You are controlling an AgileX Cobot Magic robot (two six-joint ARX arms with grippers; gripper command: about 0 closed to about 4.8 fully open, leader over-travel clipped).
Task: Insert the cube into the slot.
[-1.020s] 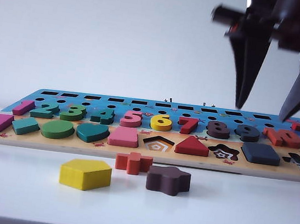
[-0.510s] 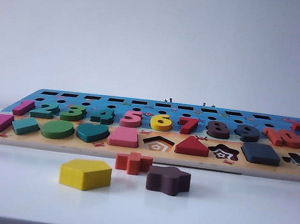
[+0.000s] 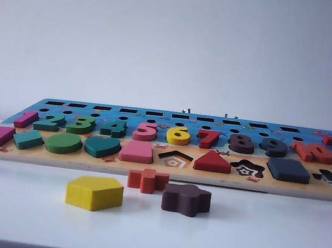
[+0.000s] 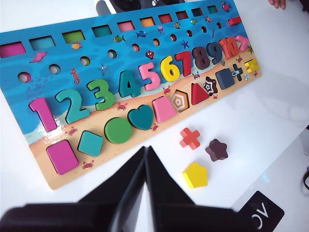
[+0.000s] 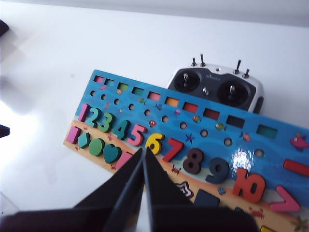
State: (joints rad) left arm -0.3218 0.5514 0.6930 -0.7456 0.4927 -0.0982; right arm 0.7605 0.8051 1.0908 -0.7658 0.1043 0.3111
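Note:
The cube (image 3: pixel 288 170), a flat navy square block, lies seated in the slot near the right end of the wooden puzzle board (image 3: pixel 147 170); it covers the slot's floor. The cube (image 4: pixel 225 78) also shows in the left wrist view, and partly, as cube (image 5: pixel 207 198), in the right wrist view. My left gripper (image 4: pixel 146 149) is shut and empty, over the white table just off the board's front edge. My right gripper (image 5: pixel 143 151) is shut and empty, high above the board's middle. Only the tip of my left gripper shows in the exterior view, at the top left edge.
A yellow pentagon (image 3: pixel 94 192), an orange cross (image 3: pixel 147 180) and a maroon star block (image 3: pixel 186 199) lie loose on the table before the board. The pentagon, star and cross recesses stand empty. A radio controller (image 5: pixel 215 87) sits behind the board.
A second ago the right gripper hung open over the board's right end; it has since risen out of the exterior view and shut. The cube has stayed in the slot.

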